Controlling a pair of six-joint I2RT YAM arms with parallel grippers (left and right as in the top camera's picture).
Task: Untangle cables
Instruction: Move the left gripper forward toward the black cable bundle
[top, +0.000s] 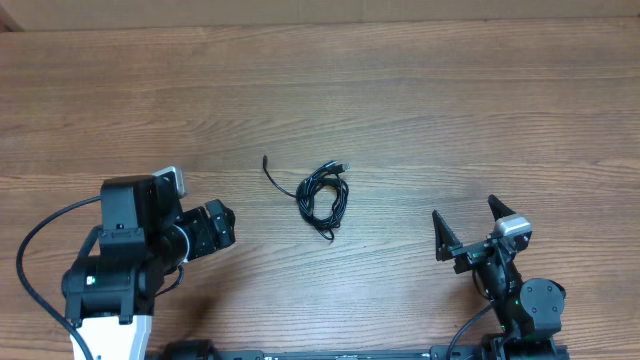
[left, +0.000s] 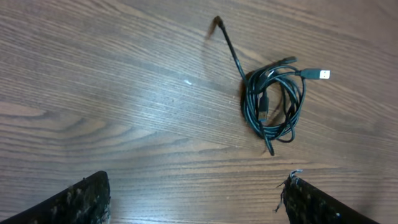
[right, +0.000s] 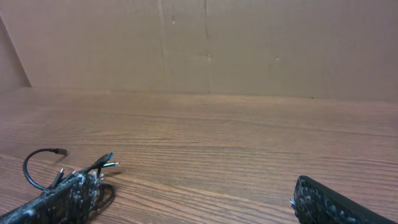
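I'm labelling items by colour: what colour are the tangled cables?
Black cables, one plug tipped silver; clearest in the left wrist view.

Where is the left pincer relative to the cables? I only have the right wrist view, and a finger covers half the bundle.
Observer: Overhead, the left pincer sits to the left of the cables, apart from them.
Operator: Is it open, and is it holding anything?
Observer: Its own wrist view shows both fingers spread wide, with only bare table between them.
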